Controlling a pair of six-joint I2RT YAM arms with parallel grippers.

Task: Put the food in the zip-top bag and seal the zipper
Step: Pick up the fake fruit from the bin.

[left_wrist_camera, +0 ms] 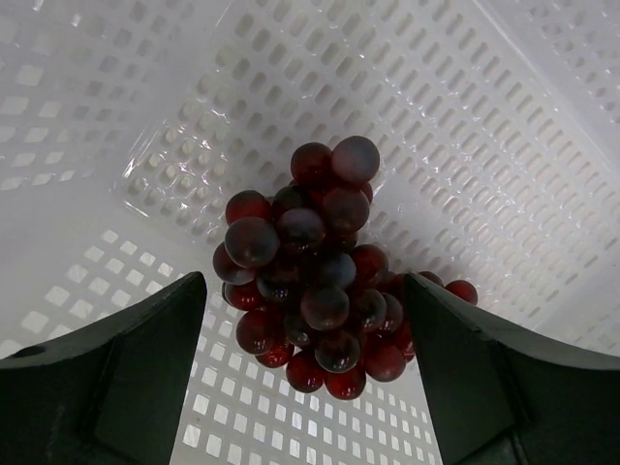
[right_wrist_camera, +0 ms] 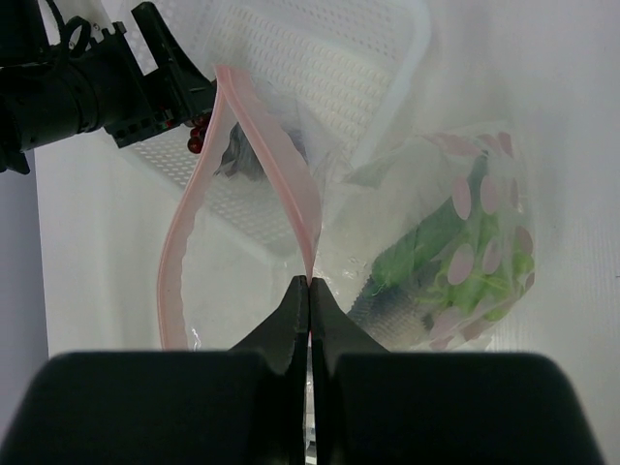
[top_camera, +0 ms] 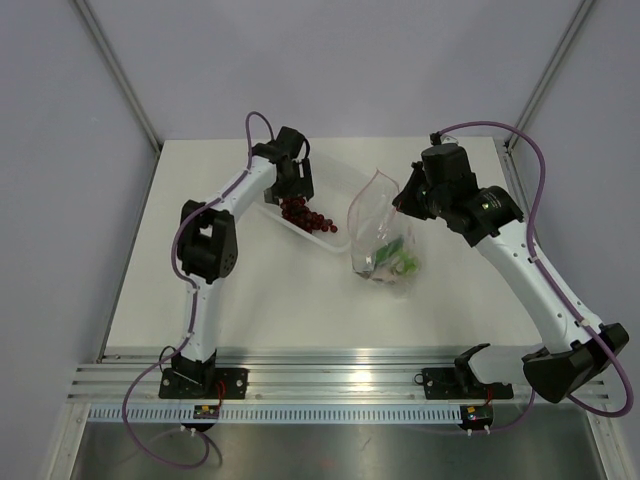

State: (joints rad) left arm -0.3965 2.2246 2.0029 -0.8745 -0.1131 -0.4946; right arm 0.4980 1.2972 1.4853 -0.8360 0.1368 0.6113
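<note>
Over the white perforated tray (left_wrist_camera: 504, 145), the dark red grape bunch (left_wrist_camera: 315, 281) is straddled, ungripped, by the wide-open left gripper (left_wrist_camera: 305, 373), while the clear zip-top bag's pink zipper strip (right_wrist_camera: 291, 184) is pinched by the fully closed right gripper (right_wrist_camera: 309, 291).

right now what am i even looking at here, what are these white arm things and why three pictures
These are two robot arms bolted at the near edge of a table. The wide picture comes from a fixed camera above and behind them. The other two come from small cameras on each wrist, so you see each arm's own dark fingers at the bottom.

The left gripper is open, its fingers on either side of a dark red grape bunch lying in a white perforated tray. It has not closed on the grapes.

The right gripper is shut on the pink zipper edge of a clear zip-top bag, holding its mouth open. Inside the bag you can see green food and something grey; I cannot make out each piece.
</note>
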